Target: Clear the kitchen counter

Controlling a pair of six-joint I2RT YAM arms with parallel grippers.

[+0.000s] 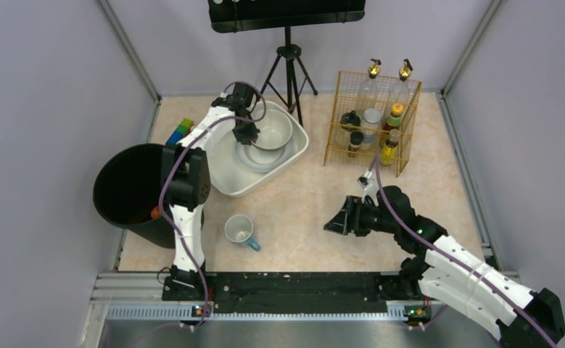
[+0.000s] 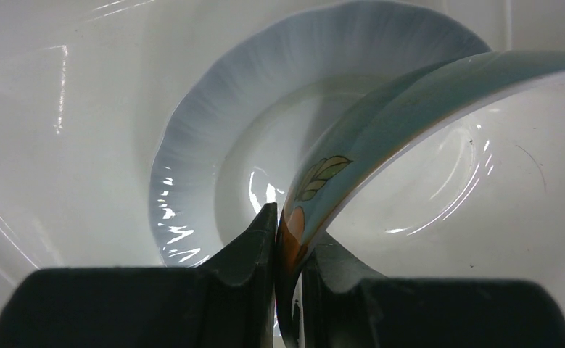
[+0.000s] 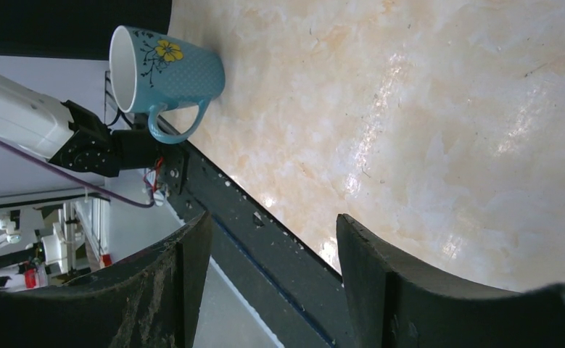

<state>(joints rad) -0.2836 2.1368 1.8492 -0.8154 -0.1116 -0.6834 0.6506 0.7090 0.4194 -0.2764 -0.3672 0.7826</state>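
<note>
My left gripper point(image 1: 247, 135) is shut on the rim of a white bowl point(image 1: 273, 130) with a leaf pattern on its outside, holding it tilted inside the white tub point(image 1: 230, 183). In the left wrist view the bowl point(image 2: 482, 174) leans over a pale blue-rimmed plate point(image 2: 192, 145) lying in the tub, and my gripper point(image 2: 288, 239) pinches the rim. A blue mug point(image 1: 239, 231) with a yellow flower lies on the marbled kitchen counter point(image 1: 301, 210); it also shows in the right wrist view point(image 3: 167, 69). My right gripper point(image 1: 335, 221) is open and empty above the counter, right of the mug.
A black bin point(image 1: 130, 192) stands at the counter's left edge beside the left arm. A yellow wire rack point(image 1: 370, 123) with bottles and jars stands at the back right. Coloured blocks point(image 1: 180, 132) lie behind the bin. A tripod point(image 1: 288, 65) stands at the back.
</note>
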